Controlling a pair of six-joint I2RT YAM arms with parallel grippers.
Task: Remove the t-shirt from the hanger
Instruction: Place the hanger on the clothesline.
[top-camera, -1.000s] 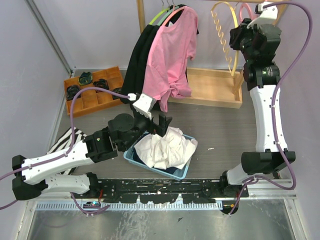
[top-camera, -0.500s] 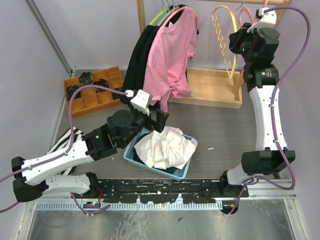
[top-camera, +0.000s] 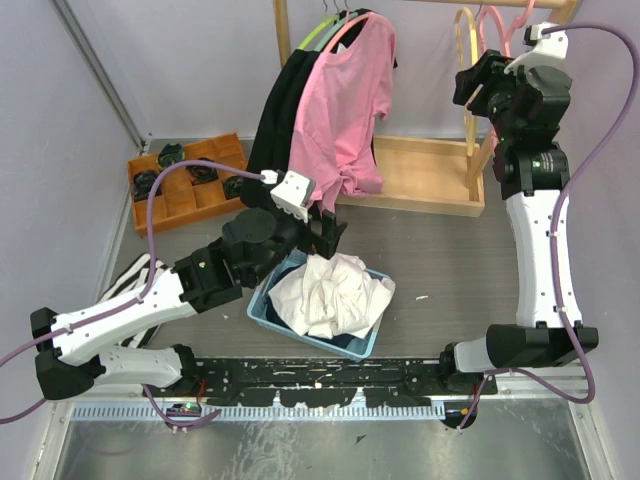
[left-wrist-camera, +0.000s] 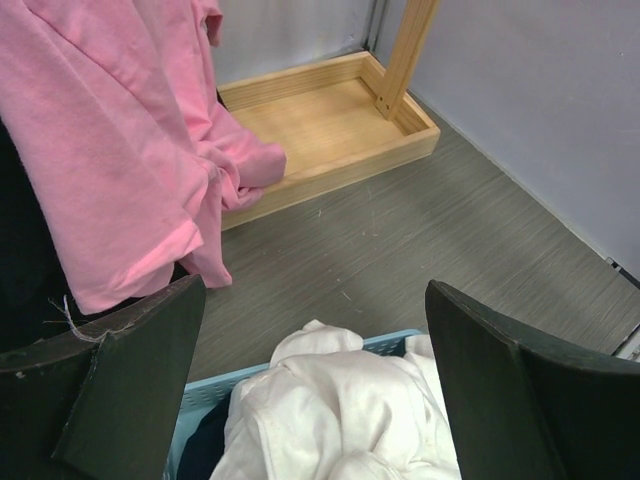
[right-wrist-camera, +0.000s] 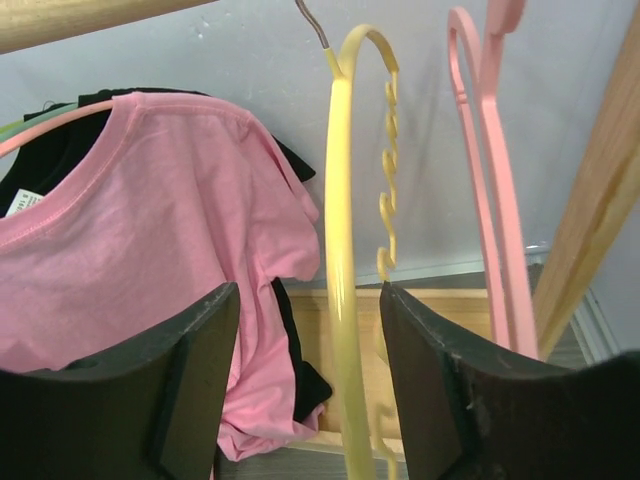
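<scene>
So the pink t-shirt (top-camera: 345, 110) is on its hanger (right-wrist-camera: 55, 124) at the upper middle of the overhead view. There's a black shirt (top-camera: 272, 125) right beside it on the left, and the pink one's lower edge touches the rim of the rack's wooden base (left-wrist-camera: 330, 130). Our left gripper (top-camera: 326, 236) sits in the middle of that view with its jaws spread wide and nothing between them. It hangs well above the blue bin (top-camera: 262, 305), which is stuffed with white clothes (top-camera: 335, 295), and it's near the bottom of the t-shirt but not touching it. Our right gripper (right-wrist-camera: 308, 298) is up in the upper right corner by the rack. Its jaws are apart and an empty yellow hanger (right-wrist-camera: 340, 250) runs through the gap. From the wrist view we don't see either finger pressing on it. An empty pink hanger (right-wrist-camera: 490, 200) hangs just right of the yellow one. An orange tray (top-camera: 185, 195) sits on the tabletop (top-camera: 440, 250) at the left.
</scene>
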